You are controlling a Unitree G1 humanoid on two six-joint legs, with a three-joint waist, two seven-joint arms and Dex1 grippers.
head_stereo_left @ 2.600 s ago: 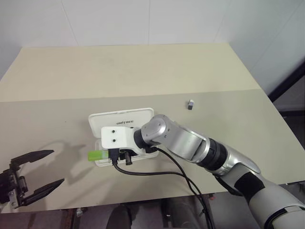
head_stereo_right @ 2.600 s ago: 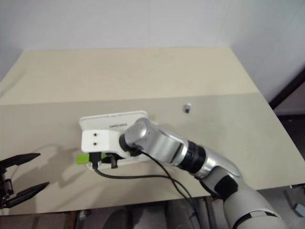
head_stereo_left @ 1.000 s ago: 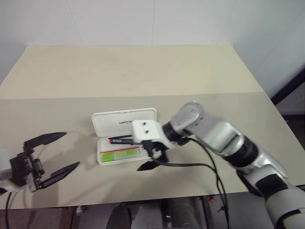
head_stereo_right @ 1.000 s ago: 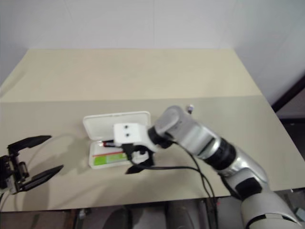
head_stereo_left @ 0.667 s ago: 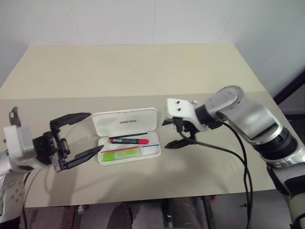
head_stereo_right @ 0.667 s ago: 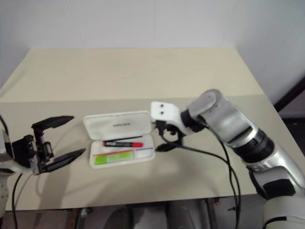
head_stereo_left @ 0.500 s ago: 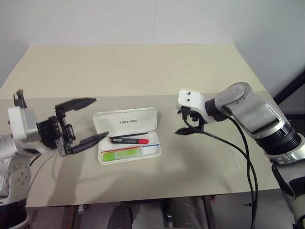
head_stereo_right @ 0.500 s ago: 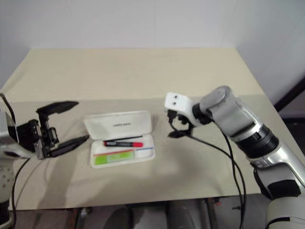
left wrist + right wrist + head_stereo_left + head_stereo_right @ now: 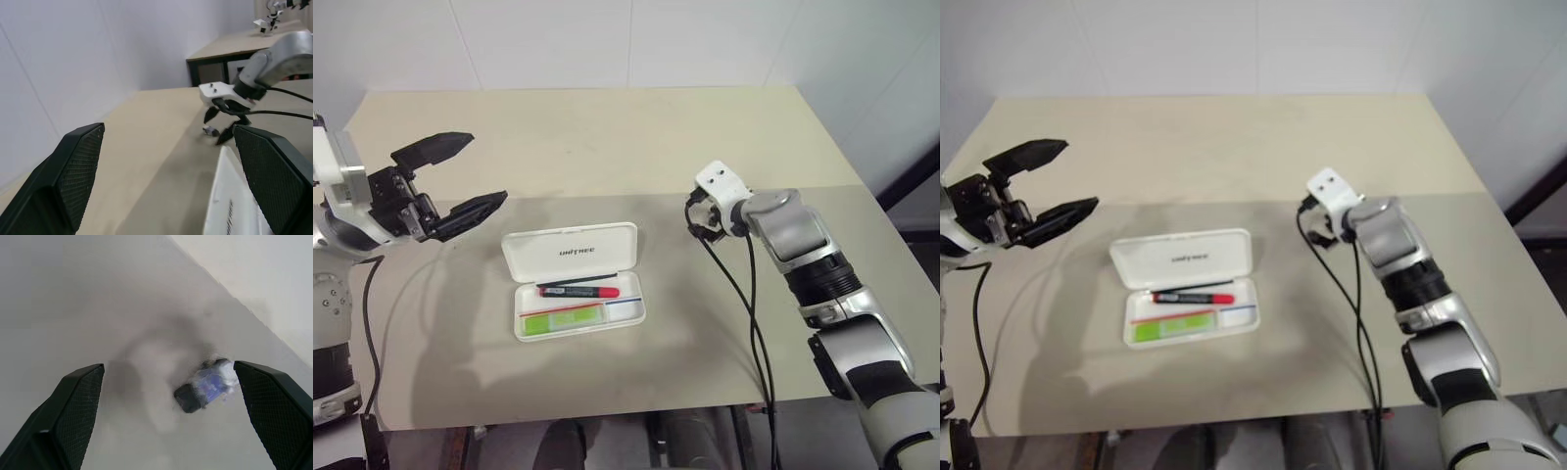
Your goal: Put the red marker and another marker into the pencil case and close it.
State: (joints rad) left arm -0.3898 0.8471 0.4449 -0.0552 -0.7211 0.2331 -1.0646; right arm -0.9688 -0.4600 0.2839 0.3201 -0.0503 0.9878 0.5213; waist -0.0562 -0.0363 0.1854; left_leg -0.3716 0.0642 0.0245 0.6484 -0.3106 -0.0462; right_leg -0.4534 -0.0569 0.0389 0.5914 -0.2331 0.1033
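- I'm seeing the slim black red-capped marker and the chunky light-green highlighter lying inside the open white hard-plastic pencil case, mid-surface.
- I'm holding both the left claw and the right claw released, empty; closing the lid is remaining, I judge.

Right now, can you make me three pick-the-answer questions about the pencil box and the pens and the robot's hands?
1. Where is the slim black marker with the red cap?
A. inside the open white plastic pencil case
B. on the bare table
C. in a robot hand

2. What colour is the chunky highlighter in the case?
A. blue
B. light green
C. orange

3. How is the left hand?
A. shut on a marker
B. open and empty
C. pressing the lid

Answers: 1 A, it lies in the tray below the lid. 2 B, it looks light green. 3 B, its fingers are spread with nothing between.
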